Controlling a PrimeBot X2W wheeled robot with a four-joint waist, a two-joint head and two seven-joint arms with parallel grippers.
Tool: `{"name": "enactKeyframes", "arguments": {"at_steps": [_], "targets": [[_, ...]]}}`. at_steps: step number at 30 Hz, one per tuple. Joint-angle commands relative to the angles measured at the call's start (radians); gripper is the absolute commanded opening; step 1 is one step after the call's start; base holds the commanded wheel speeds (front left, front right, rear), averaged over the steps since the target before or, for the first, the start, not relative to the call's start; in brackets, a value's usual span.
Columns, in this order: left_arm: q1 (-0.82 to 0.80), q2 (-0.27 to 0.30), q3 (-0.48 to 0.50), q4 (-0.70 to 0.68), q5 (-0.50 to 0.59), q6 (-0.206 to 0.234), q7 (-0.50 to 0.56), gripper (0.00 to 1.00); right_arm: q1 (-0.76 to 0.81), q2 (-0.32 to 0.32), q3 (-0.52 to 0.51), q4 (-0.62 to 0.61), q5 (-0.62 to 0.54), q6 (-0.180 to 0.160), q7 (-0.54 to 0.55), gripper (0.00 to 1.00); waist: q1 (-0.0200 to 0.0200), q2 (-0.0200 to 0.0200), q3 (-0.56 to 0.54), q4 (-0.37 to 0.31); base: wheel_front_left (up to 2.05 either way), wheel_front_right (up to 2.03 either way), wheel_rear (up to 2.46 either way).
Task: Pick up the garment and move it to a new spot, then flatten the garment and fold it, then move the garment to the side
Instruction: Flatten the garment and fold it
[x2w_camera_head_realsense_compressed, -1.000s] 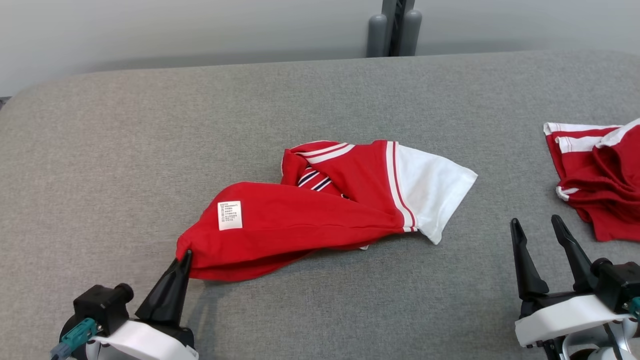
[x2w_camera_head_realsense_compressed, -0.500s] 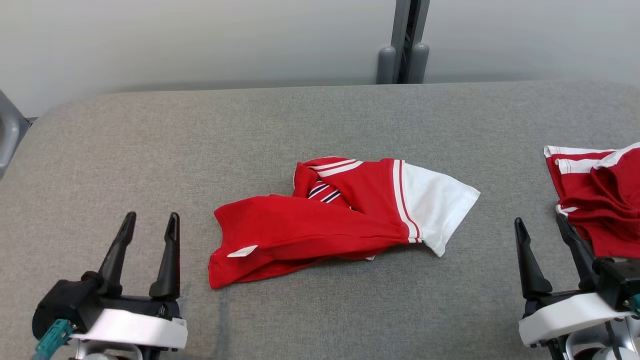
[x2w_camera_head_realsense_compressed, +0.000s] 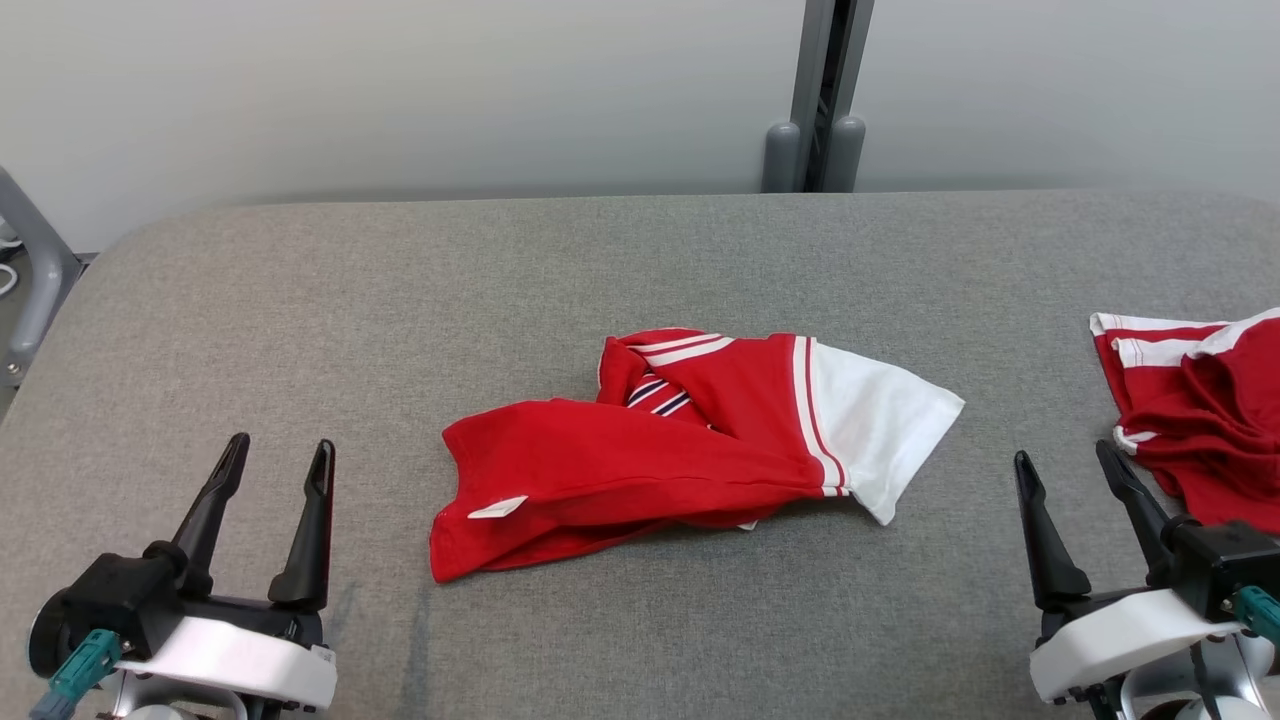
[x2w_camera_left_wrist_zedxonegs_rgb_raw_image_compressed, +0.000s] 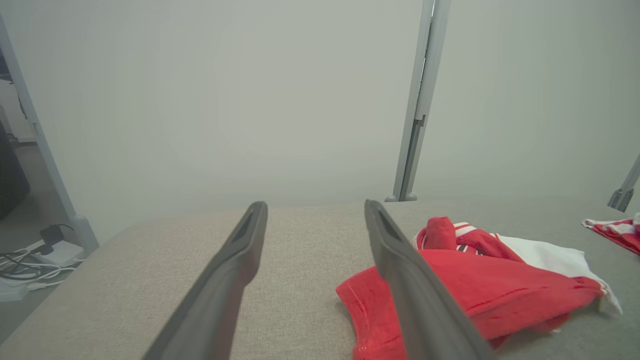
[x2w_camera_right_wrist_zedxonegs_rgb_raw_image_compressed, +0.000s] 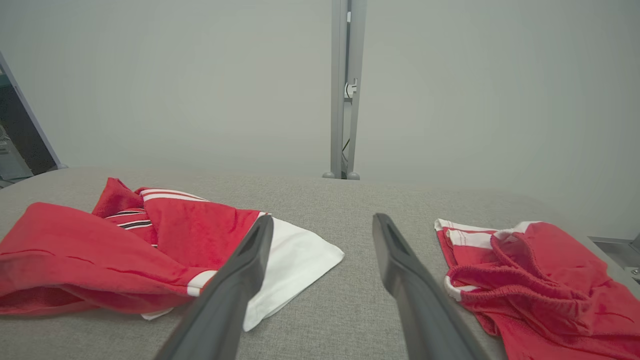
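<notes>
Garment (x2w_camera_head_realsense_compressed: 640, 470): a crumpled red knit shirt with one white sleeve and white stripe trim. It lies bunched near the middle of the grey fabric-covered counter (x2w_camera_head_realsense_compressed: 500, 270), and nothing is holding it. A small white care label (x2w_camera_head_realsense_compressed: 497, 507) sticks out at its near-left corner. The white sleeve (x2w_camera_head_realsense_compressed: 880, 430) fans toward my right.

Left pincer (x2w_camera_head_realsense_compressed: 281, 445): jaws wide, empty, hovering at the near-left of the counter, apart from the shirt's hem.
Right pincer (x2w_camera_head_realsense_compressed: 1063, 453): jaws wide, empty, at the near-right, between the shirt and a second heap of red cloth with white bands (x2w_camera_head_realsense_compressed: 1210, 420) at the counter's right edge.

Judgement: the shirt looks set down but not yet flattened, so spreading is the step in hand.

Risks I note:
- The red body is doubled over itself. A pinch at the near-left corner may catch both layers, and a pull would then drag the bundle instead of opening it.
- The other sleeve is hidden in the folds. I cannot tell where it sits, so a blind tug could twist it tighter.
- The right pincer stands just beside the second red heap, which is the same colour. A drift to the right would nip the wrong cloth.
- Going too low could bite the counter's fabric cover along with the hem.
- Uneven pulls from the two sides would skew the shirt.
</notes>
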Motion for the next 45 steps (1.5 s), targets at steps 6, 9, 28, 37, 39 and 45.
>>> {"name": "enactKeyframes", "arguments": {"at_steps": [6, 9, 28, 37, 39, 45], "targets": [[-0.014, 0.008, -0.005, 0.025, -0.004, -0.012, -0.002, 1.00, -0.013, -0.005, -0.001, 0.013, -0.003, 0.000, -0.008, 1.00, 0.0000, 0.0000, 0.000, 0.004, 0.00, 0.00, 0.00], [-0.017, 0.007, -0.007, 0.031, -0.007, -0.012, -0.002, 1.00, -0.014, -0.004, -0.001, 0.016, 0.001, 0.000, -0.014, 1.00, 0.0000, 0.0000, 0.000, 0.006, 0.00, 0.00, 0.00], [-0.187, -0.052, -0.145, 0.388, -0.203, -0.163, 0.264, 1.00, -0.095, 0.005, 0.016, 0.032, 0.031, 0.000, -0.047, 1.00, 0.0000, 0.0000, 0.136, -0.085, 0.00, 0.00, 0.00], [-0.250, -0.031, -0.213, 0.466, -0.240, -0.178, 0.238, 0.00, -0.113, 0.006, 0.000, 0.041, 0.040, 0.000, -0.052, 1.00, 0.0000, 0.0000, 0.155, -0.084, 0.00, 0.00, 0.00], [-0.258, -0.024, -0.221, 0.469, -0.236, -0.177, 0.214, 0.00, -0.121, 0.006, -0.004, 0.037, 0.043, 0.000, -0.058, 1.00, 0.0000, 0.0000, 0.155, -0.083, 0.00, 0.00, 0.00], [-0.269, -0.007, -0.215, 0.433, -0.215, -0.169, 0.140, 0.00, -0.157, -0.007, -0.030, 0.020, 0.025, 0.000, -0.038, 1.00, 0.0000, 0.0000, 0.157, -0.067, 0.00, 0.00, 0.00]]}}
